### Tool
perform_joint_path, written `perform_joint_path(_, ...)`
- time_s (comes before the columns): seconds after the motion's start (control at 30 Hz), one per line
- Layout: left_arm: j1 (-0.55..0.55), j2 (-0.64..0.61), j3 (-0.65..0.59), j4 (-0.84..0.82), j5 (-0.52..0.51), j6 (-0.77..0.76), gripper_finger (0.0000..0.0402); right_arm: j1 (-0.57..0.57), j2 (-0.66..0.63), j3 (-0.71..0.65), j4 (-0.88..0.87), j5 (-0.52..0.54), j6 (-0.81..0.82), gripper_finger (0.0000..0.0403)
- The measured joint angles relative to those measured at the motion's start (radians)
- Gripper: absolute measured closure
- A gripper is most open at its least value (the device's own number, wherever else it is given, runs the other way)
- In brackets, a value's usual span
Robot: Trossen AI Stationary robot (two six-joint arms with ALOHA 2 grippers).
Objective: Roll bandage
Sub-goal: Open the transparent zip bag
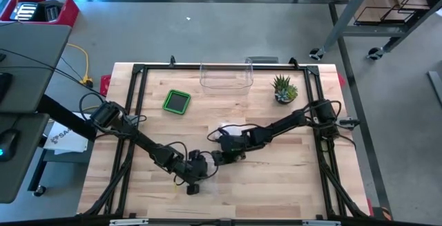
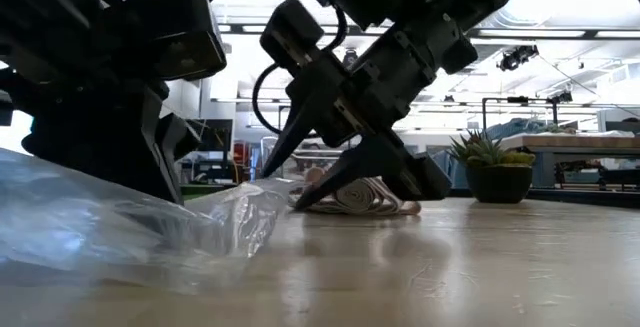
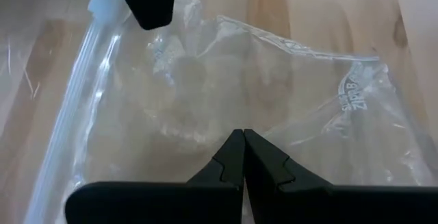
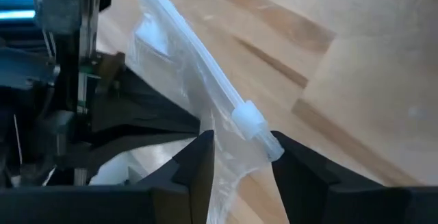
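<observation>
While left gripper (image 3: 243, 157) pinches bag (image 3: 226, 87), right gripper (image 4: 241, 148) straddles zipper

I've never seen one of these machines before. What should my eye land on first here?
First, the two dark arms meeting low at the table's front middle over a clear zip bag. The left pincer is shut on the bag's plastic, while the right pincer straddles its zipper edge with the white slider between the fingers. Behind them lies a pale bandage, and farther back a small potted plant and a green square box.
</observation>
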Motion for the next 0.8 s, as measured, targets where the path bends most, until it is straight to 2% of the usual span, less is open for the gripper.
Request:
perform_joint_path(0.3, -0.001, 0.001, 0.000, 0.007, -0.006, -0.090, 0.0401, 0.026, 0.000, 0.000, 0.041, 0.084, 0.052, 0.0281)
perform_joint_path(0.47, -0.002, 0.001, 0.000, 0.007, -0.007, -0.215, 0.0402, 0.024, -0.006, 0.000, 0.077, 0.171, 0.062, 0.0281)
perform_joint_path(0.8, -0.003, 0.001, 0.000, 0.008, -0.014, -0.255, 0.0402, 0.029, -0.006, 0.000, 0.075, 0.170, 0.071, 0.0281)
